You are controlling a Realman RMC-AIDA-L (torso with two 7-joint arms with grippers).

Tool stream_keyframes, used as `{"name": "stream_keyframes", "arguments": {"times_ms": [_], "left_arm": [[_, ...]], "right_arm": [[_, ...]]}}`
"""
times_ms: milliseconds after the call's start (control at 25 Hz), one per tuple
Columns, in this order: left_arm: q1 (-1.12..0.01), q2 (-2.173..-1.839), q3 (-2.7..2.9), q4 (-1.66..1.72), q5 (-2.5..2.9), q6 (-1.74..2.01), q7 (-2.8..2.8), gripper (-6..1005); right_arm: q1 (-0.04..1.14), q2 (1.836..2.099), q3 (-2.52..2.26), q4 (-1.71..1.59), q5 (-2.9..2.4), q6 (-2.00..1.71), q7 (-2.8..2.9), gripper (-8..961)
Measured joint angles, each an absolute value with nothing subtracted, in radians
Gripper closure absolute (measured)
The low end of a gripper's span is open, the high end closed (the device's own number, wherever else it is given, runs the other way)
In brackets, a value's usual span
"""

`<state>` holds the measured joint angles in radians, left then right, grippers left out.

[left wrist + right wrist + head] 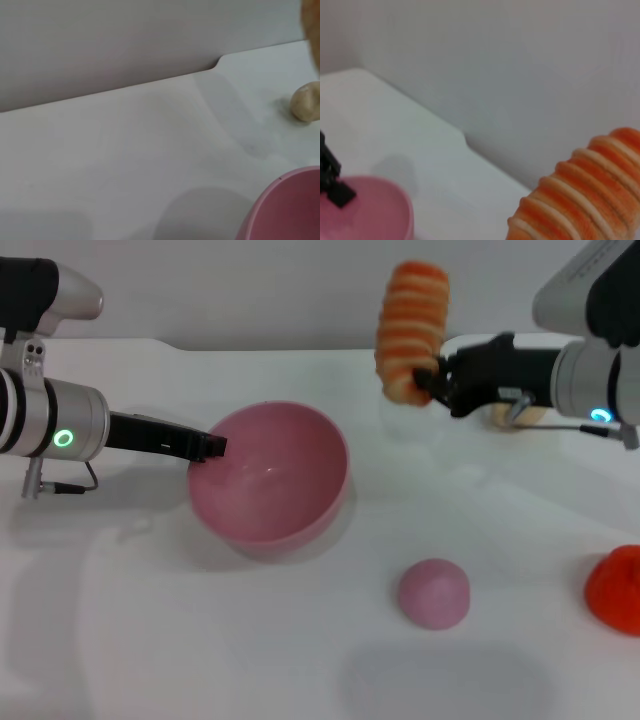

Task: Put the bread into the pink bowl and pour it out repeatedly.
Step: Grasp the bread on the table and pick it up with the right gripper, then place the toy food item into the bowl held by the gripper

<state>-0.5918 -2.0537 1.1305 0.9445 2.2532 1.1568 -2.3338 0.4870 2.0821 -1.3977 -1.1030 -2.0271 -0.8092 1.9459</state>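
- Clamped jaws of our right gripper (432,380) pinch the lower end of the bread (411,330), which stands nearly upright in the air, above and to the right of the pink bowl (270,475).
- Our left gripper (213,447) grips the bowl's left rim, jaws closed on it; the bowl tilts and holds nothing.
- We see a pink bun (434,593) on the white table (200,640) in front of the bowl, a beige lump (306,102) behind our right arm, and a red object (617,587) at the right edge.
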Motion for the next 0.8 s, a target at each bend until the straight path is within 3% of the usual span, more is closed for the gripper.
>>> {"name": "stream_keyframes", "arguments": {"times_ms": [440, 800], "left_arm": [[-0.600, -2.056, 1.130, 0.922, 2.253, 1.139, -2.337, 951], [-0.630, -2.057, 1.137, 0.897, 2.246, 1.133, -2.344, 952]], "right_arm": [[0.446, 2.088, -1.487, -1.353, -1.991, -0.875, 1.937, 793], [0.484, 2.089, -1.643, -1.303, -1.957, -0.894, 1.911, 803]]}}
